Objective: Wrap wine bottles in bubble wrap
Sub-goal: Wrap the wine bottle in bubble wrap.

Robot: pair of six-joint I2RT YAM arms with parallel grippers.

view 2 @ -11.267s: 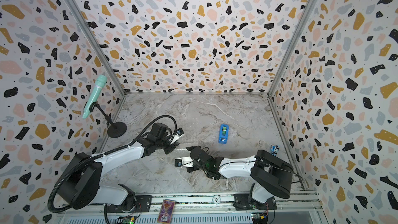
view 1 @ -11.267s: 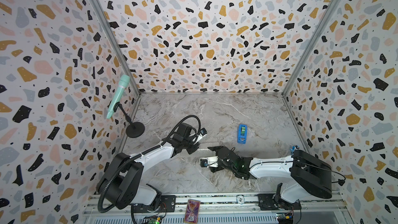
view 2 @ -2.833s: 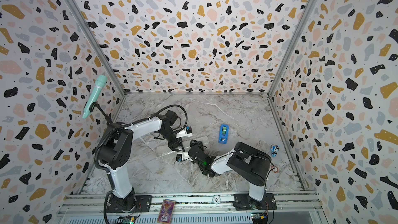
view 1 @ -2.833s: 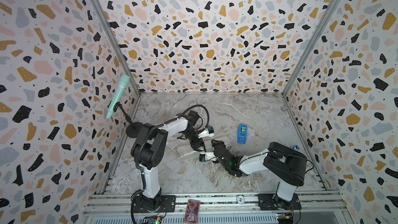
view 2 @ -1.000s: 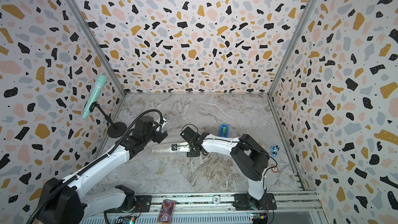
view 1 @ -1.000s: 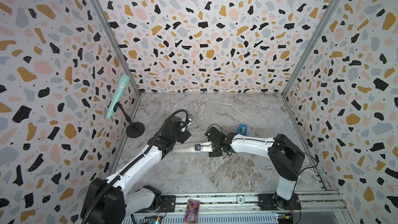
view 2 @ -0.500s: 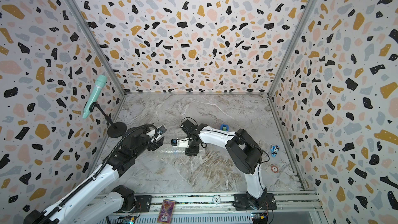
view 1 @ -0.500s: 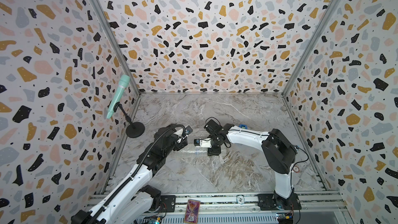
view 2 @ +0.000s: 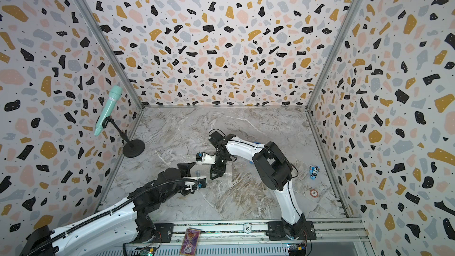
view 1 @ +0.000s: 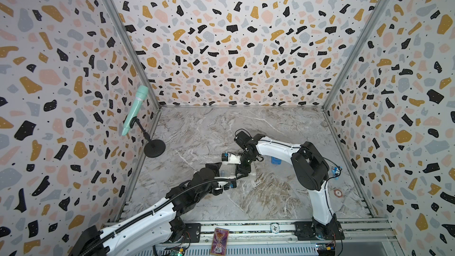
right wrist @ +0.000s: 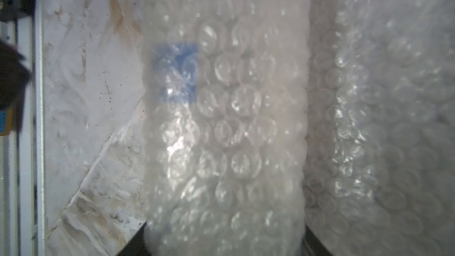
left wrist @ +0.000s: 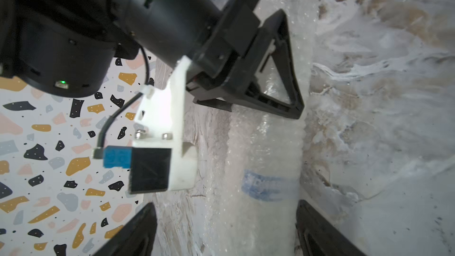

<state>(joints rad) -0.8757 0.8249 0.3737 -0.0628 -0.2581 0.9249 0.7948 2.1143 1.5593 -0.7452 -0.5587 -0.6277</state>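
The wine bottle lies on its side mid-table, rolled inside the bubble wrap. Only its blue mark shows through the wrap; the cap is hidden. In both top views the roll runs left to right between the arms. My right gripper is shut across the wrapped bottle, both fingers pressing the wrap. My left gripper is open and straddles the roll's other end: one finger is at the wrap, the other stands apart.
A mint-green microphone on a black stand stands at the left wall. A blue tape dispenser lies behind the right arm. A small blue-white item and a round disc sit near the right wall. A loose flap of wrap lies beside the roll.
My left gripper has swung toward the front and right, down onto the roll's left end, its jaws slightly narrower. The right gripper keeps its hold in nearly the same place.
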